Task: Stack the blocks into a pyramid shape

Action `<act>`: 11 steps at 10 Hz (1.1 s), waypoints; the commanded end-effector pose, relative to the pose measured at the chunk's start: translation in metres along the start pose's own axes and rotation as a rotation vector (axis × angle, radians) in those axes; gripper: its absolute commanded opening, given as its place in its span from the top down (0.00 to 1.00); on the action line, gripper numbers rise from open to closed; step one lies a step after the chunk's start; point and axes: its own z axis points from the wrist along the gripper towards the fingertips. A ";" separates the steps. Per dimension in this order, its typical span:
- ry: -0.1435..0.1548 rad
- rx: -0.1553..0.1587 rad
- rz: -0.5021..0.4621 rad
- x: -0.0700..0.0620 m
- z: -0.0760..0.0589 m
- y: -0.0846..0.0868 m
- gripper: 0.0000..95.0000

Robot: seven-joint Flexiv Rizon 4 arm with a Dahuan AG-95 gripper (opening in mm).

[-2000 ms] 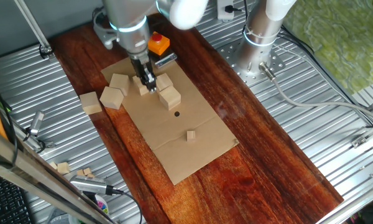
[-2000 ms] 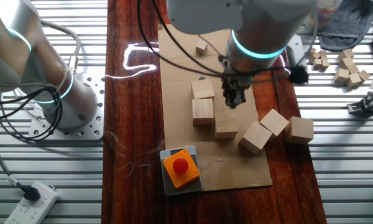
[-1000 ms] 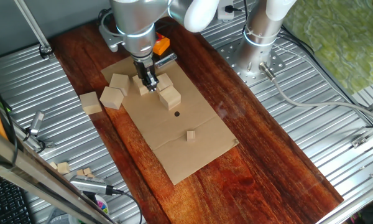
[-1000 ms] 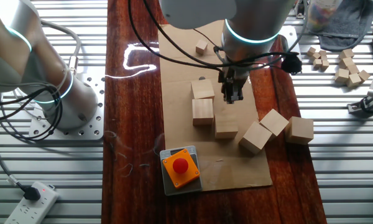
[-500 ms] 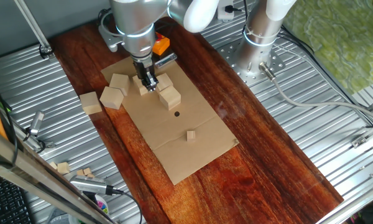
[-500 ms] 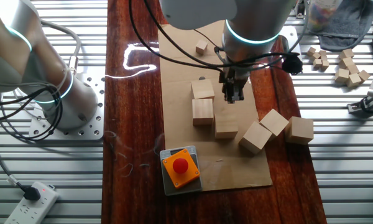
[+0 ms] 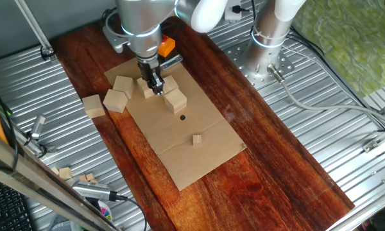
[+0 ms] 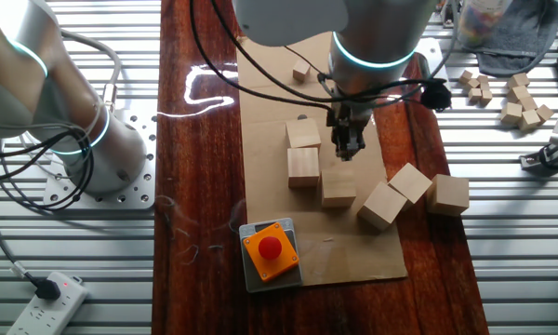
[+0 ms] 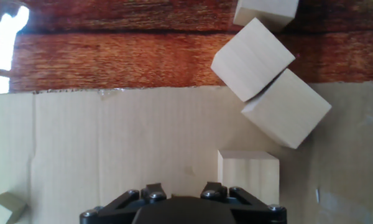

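- Blocks [image 8: 321, 175] sit flat on the cardboard [image 8: 270, 93], nothing stacked yet.
- Tool [image 8: 345, 149] hovers empty; jaws partly open.
- Better to centre over one block first.

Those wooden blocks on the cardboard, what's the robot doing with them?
It is meant to stack the blocks into a pyramid, but nothing is stacked yet: six cubes sit loose, most on the cardboard sheet. The gripper hangs just above the sheet beside three of them and carries nothing. Its fingers are partly open. An orange button box sits nearby.
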 end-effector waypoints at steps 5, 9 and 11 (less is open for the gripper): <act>-0.018 0.008 0.087 0.051 0.015 0.009 0.40; -0.019 -0.020 0.128 0.085 0.022 0.006 0.40; -0.023 -0.015 0.121 0.084 0.022 0.006 0.40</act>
